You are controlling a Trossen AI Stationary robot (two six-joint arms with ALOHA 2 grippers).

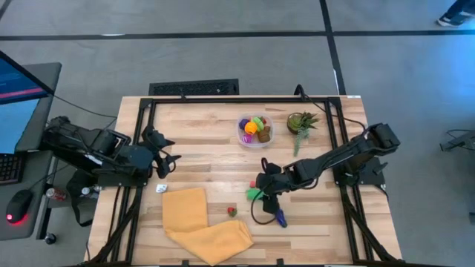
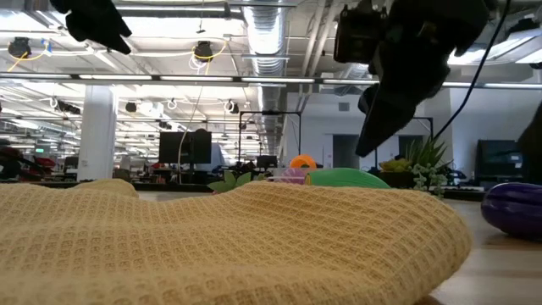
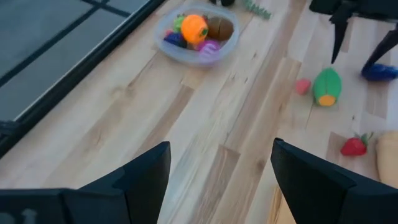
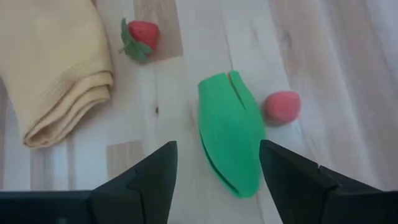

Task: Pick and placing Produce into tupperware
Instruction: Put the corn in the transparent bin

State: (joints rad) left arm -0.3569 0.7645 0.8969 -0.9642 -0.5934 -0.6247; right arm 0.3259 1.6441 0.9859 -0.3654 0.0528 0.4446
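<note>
Right pincer (image 4: 214, 165) apart, over green veg (image 4: 230, 140) lying on worktop (image 1: 200, 159), not gripping; red piece (image 4: 282, 106) just beside it; strawberry (image 4: 140, 37) near yellow cloth (image 4: 53, 68); tupperware (image 1: 254, 130) w/ produce near plant (image 1: 302, 122); left pincer (image 3: 217, 171) apart, empty, at worktop's left edge.

tupperware (image 1: 254, 130) at table (image 1: 200, 126) 12 o'clock, plant (image 1: 300, 122) just at its 3. Cloth (image 1: 204, 222) at 6; strawberry (image 1: 231, 211) at cloth's 3.
</note>
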